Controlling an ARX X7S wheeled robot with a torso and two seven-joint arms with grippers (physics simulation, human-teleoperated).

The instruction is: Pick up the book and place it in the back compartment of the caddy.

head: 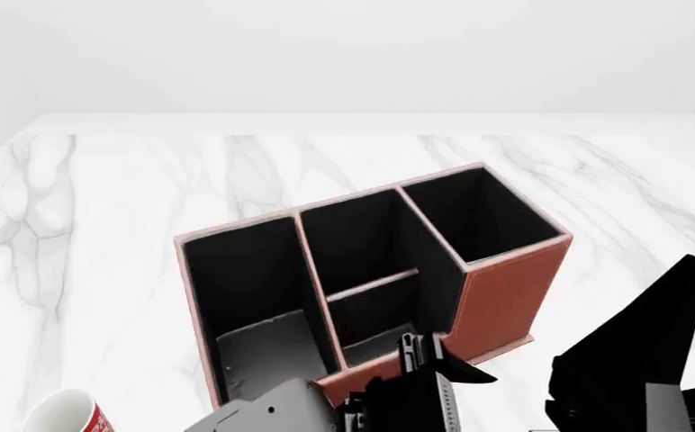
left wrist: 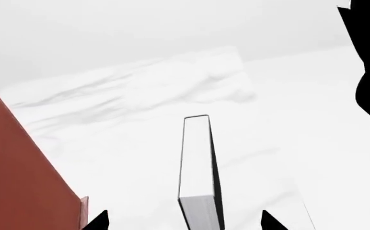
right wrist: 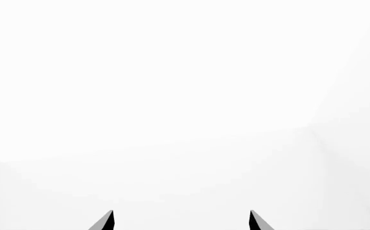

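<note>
The book [left wrist: 198,163], black-covered with white page edges, stands upright on the marble table, a short way from the caddy's reddish-brown outer wall [left wrist: 12,167]. My left gripper [left wrist: 185,221] is open, one fingertip on each side of the book with clear gaps. In the head view the caddy [head: 504,288] sits mid-table, and its back compartment [head: 354,238] lies beyond a low cross divider. My left arm [head: 408,396] is low against the caddy's near side and hides the book there. My right gripper [right wrist: 181,221] is open, holds nothing and faces blank white.
A red-and-white mug [head: 66,416] stands at the near left corner of the head view. My right arm [head: 636,378] hangs dark at the near right. White marble table [head: 107,225] surrounds the caddy, with a plain wall behind.
</note>
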